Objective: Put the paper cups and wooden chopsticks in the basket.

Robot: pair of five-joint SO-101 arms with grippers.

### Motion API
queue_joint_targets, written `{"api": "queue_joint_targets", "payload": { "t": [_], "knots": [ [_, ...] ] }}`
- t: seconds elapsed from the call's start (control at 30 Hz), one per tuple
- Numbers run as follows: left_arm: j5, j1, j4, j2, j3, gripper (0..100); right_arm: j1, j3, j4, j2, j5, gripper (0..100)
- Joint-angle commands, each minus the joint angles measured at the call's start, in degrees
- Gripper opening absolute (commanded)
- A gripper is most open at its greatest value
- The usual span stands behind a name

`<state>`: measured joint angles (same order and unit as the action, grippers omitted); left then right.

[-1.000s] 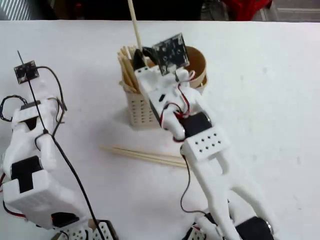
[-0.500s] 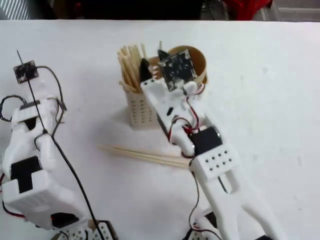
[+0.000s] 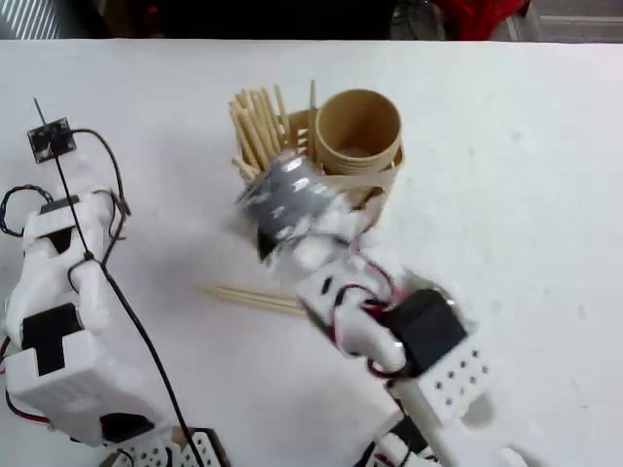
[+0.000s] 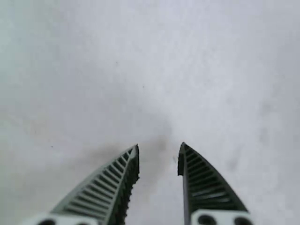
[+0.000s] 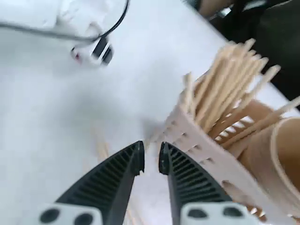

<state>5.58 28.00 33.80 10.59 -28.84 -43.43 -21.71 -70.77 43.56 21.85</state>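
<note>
Right wrist view, slatted basket, R jaws barely ajar, L jaws open

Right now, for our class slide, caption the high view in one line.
Right arm over loose chopsticks, beside the basket holding paper cups and standing chopsticks; left arm apart.

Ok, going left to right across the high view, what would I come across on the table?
left arm → upright chopsticks → paper cups
</note>
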Motion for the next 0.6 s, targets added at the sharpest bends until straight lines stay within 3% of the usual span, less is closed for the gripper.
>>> {"api": "queue_joint_targets", "payload": {
  "t": [0.0, 0.17, 0.33, 0.57],
  "knots": [
    [0.44, -0.04, -0.97, -0.40, 1.23, 16, -2.68, 0.09, -6.02, -5.93, 6.51, 13.5],
    [0.44, -0.04, -0.97, -0.40, 1.23, 16, -2.86, -11.25, 2.24, -15.69, 13.71, 24.1],
    [0.44, -0.04, -0.97, -0.40, 1.23, 16, -2.68, -20.13, 16.48, -23.34, 18.02, 24.0],
    [0.44, -0.04, -0.97, -0.40, 1.23, 16, -2.42, -24.00, 24.22, -33.63, 19.60, 24.0]
  ]
}}
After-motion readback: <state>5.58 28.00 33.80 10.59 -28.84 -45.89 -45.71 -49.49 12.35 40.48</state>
